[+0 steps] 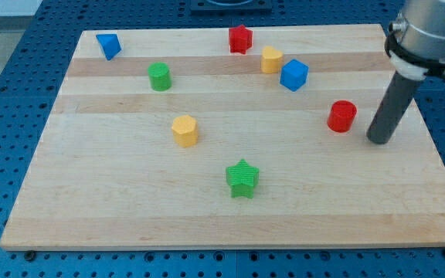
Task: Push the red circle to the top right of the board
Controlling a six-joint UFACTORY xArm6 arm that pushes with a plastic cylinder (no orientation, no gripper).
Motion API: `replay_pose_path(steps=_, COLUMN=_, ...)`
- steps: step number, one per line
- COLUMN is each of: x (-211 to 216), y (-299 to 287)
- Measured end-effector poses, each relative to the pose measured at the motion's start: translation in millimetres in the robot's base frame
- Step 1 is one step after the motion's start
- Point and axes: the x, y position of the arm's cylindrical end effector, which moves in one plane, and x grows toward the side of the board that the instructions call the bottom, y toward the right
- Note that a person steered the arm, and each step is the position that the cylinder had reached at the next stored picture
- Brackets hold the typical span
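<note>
We have no pincer at all, only a dark rod, so nothing is held and nothing can open or close. My tip sits on the wooden board, near the view's right edge. The red circle is just beside my tip, at about 10 o'clock from it, with a small gap between them (they are not touching). From the middle of the board, the red circle sits at about 3 o'clock, well below the top right corner.

The blue cube is at 11 o'clock from the red circle. A yellow block (its shape is hard to tell) is just beside the blue cube, at its 10 o'clock. The red star is close to the view's top edge. The green circle and a blue block are far off toward the top left. A second yellow block is near the middle, and the green star is at 5 o'clock from it.
</note>
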Motion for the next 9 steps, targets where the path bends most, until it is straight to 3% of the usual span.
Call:
replay_pose_path(steps=1, x=0, y=-51)
replay_pose_path(steps=3, x=-91, y=-5)
replay_pose_path(steps=5, x=-79, y=-7)
replay_pose_path(steps=7, x=-168, y=37)
replay_pose_path(steps=9, x=-126, y=23)
